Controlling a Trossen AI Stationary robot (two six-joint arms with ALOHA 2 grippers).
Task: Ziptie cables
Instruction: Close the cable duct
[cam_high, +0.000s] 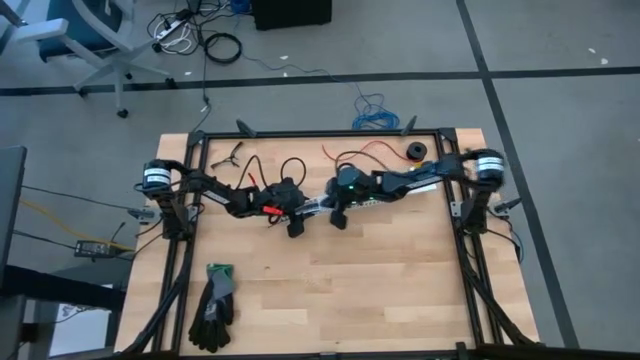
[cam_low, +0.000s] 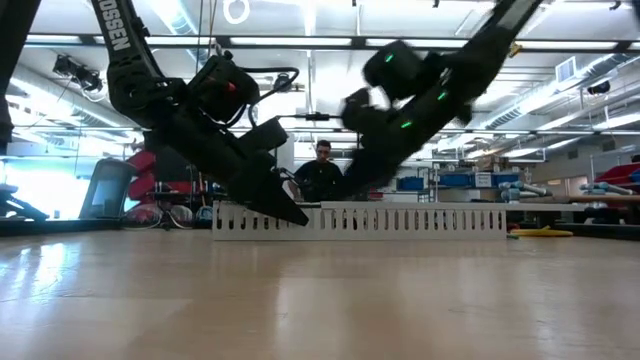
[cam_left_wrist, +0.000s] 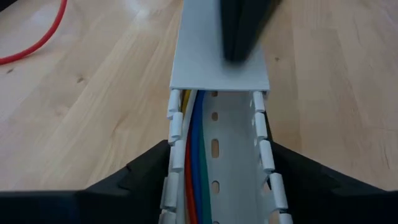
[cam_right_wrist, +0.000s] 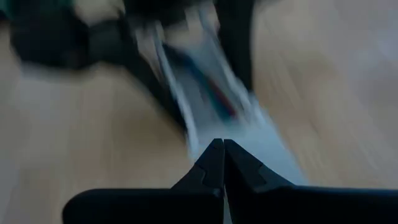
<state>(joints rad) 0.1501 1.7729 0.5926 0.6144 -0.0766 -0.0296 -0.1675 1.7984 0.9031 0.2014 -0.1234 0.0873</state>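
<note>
- We see black gloves (cam_high: 213, 305) lying near the table's front left.
- We see a red wire (cam_left_wrist: 37, 38) curving on wood.
- We see a person (cam_low: 322, 170) behind the table.

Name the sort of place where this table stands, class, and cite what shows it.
Probably a robotics lab or workshop: shelves with blue storage bins, a seated person at a workstation, and loose cables on the grey floor.
</note>
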